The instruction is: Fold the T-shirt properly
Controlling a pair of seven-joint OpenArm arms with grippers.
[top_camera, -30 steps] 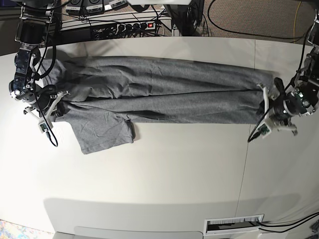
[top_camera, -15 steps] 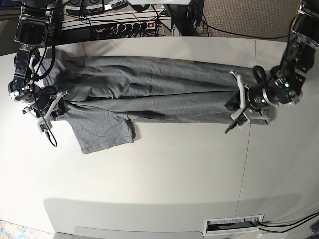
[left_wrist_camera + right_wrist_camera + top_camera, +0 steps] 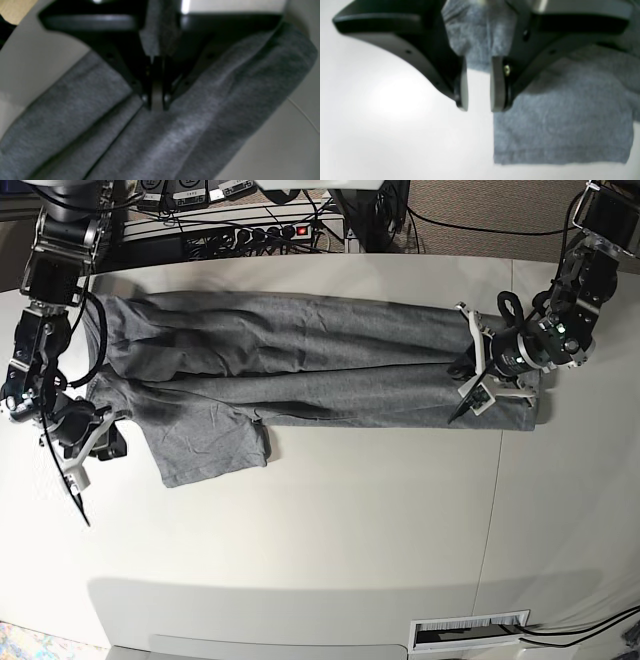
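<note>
Worktop (image 3: 330, 530): pale grey-white, matte, rounded corners; a thin seam runs from 12 to 6 o'clock through its right part.
Room: a black power strip (image 3: 250, 232) with a red switch and a tangle of cables lie beyond the 12 o'clock edge; carpet shows at the lower left corner; a slotted vent (image 3: 468, 631) sits at 5 o'clock.
Counts: one shirt, two arms, two hands, one power strip.
Shirt (image 3: 300, 365): grey, folded into a long band across the upper worktop from 9 to 3 o'clock; one sleeve (image 3: 210, 442) sticks out flat toward 7 o'clock.
Left hand (image 3: 478, 375): at 2 o'clock, over the band's end; jaws pressed together with a pinch of grey cloth between them, the fabric ridged up to the fingertips (image 3: 146, 98).
Right hand (image 3: 78, 445): at 9 o'clock, just off the shirt's edge; jaws parted, nothing between them, bare worktop showing through the gap, sleeve hem beside one fingertip (image 3: 497, 85).
</note>
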